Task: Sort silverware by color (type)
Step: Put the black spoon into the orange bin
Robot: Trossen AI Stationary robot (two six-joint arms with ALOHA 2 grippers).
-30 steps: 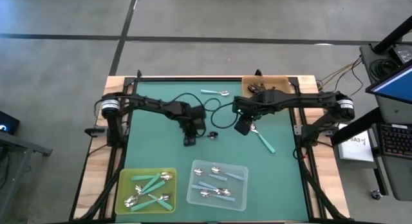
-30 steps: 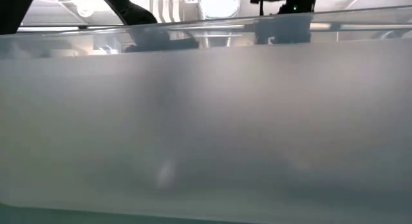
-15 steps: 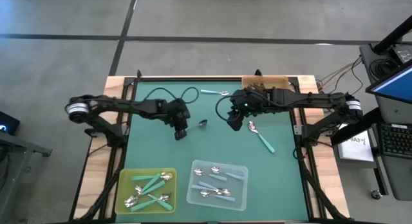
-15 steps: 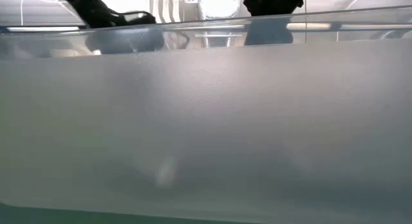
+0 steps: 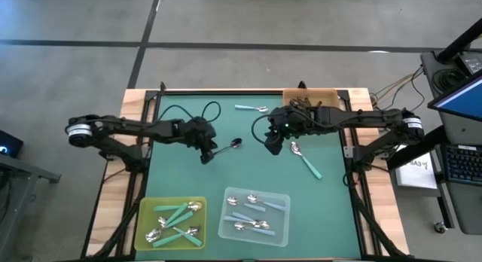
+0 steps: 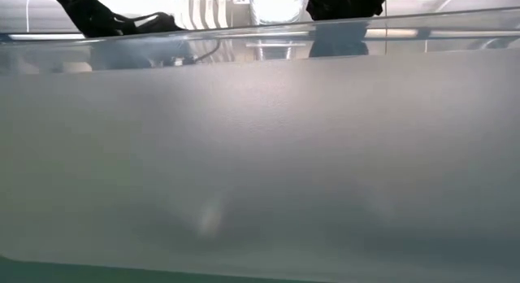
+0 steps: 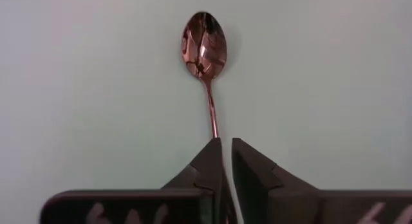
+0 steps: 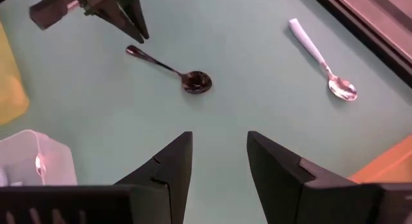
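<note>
A black-handled spoon (image 5: 229,145) lies flat on the green mat at mid-table, its bowl (image 7: 203,44) toward the right. My left gripper (image 5: 206,155) stands just over the free end of the spoon's handle, fingers shut to a thin slit (image 7: 225,147). The right wrist view shows that gripper (image 8: 138,31) raised clear of the handle end (image 8: 131,51). My right gripper (image 5: 273,145) hovers open to the spoon's right, nothing between its fingers (image 8: 219,147). A light-blue spoon (image 5: 252,108) and a teal spoon (image 5: 305,160) lie loose on the mat.
A yellow tray (image 5: 144,217) with teal spoons and a clear tray (image 5: 282,196) with light-blue spoons stand at the near edge. An orange tray (image 5: 331,96) with dark spoons sits at the far right. The clear tray's wall (image 6: 260,153) fills the low view.
My left gripper has gone toward the table's left edge and up, sliding the black-handled spoon left and toward the far edge. It has then drawn back off the handle, and the spoon stays flat on the mat. My right gripper has tipped up a little.
</note>
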